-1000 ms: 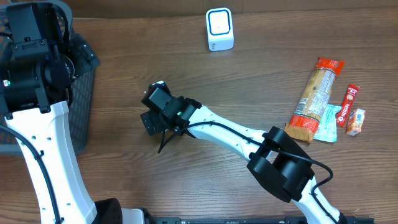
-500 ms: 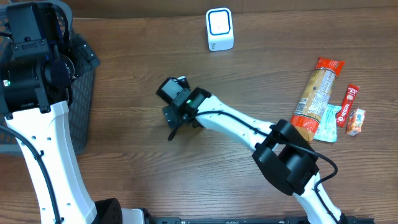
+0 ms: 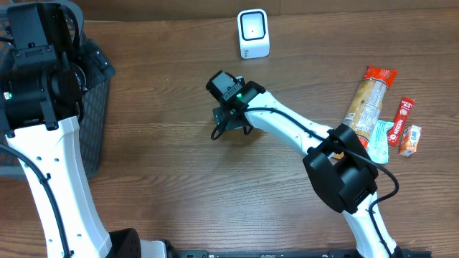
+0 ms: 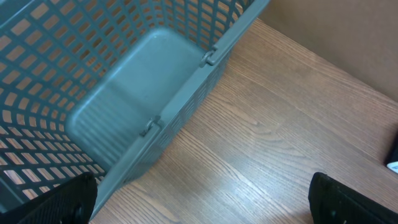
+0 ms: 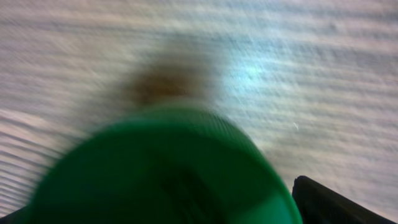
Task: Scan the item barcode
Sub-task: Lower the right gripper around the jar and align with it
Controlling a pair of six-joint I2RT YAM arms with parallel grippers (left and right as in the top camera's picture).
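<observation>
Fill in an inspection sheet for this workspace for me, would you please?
Surface: brown wood-grain table.
Job's things: white box-shaped scanner with a dark-rimmed face at the far edge; long orange-red food packet, teal-and-white sachet, small red sachet and small orange-and-white carton grouped at the right.
Clutter: grey-blue plastic lattice basket at the left, its visible part empty.
Grippers: left gripper above the basket's edge, jaws wide open, holding nothing; right gripper mid-table, a blurred green round shape filling its wrist view, jaws wide open, not yet gripping it.
Cables: black cable looped beside the right arm.
Surroundings: nothing seen.
</observation>
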